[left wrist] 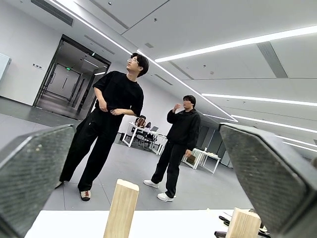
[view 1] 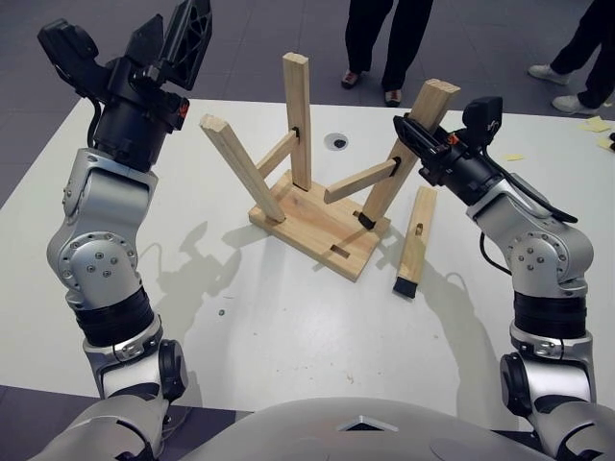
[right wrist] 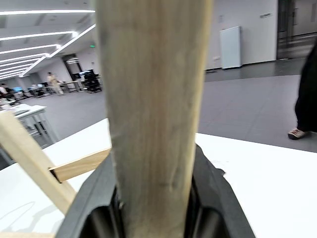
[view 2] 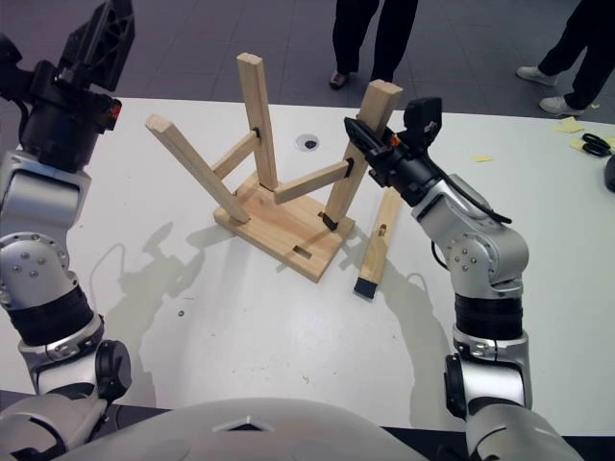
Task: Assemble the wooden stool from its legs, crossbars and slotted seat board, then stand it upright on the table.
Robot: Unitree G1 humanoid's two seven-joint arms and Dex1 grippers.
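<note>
1. I am holding my left pincer (view 1: 173, 36) raised over the far left part of the table (view 1: 288, 336), well apart from the stool parts. Its fingers (left wrist: 34, 173) are standing wide apart and are gripping nothing.
2. The left leg (view 1: 240, 168) is rising from the left corner of the seat board (view 1: 322, 230) and is leaning outward to the left.
3. The left crossbar (view 1: 279, 152) is running between the left leg and the middle leg (view 1: 300, 120).
4. The seat board is lying flat at the table's centre, with the legs pointing up. A slot (view 1: 338, 252) is showing near its near right edge.
5. The middle leg is standing nearly upright on the board's far side.
6. A round grommet (view 1: 336, 141) is sitting in the table top behind the board.
7. The right crossbar (view 1: 360, 181) is jutting from the right leg (view 1: 428, 101) toward the middle. I cannot tell whether its free end is touching anything.
8. The right leg is rising from the board's right corner and is tilting to the right.
9. My right pincer (view 1: 411, 144) is clamping the right leg on its upper part, one finger pressing on each side.
10. The loose leg (view 1: 416, 240) is lying flat on the table just beside the board's right edge, its dark-capped end pointing toward me.
</note>
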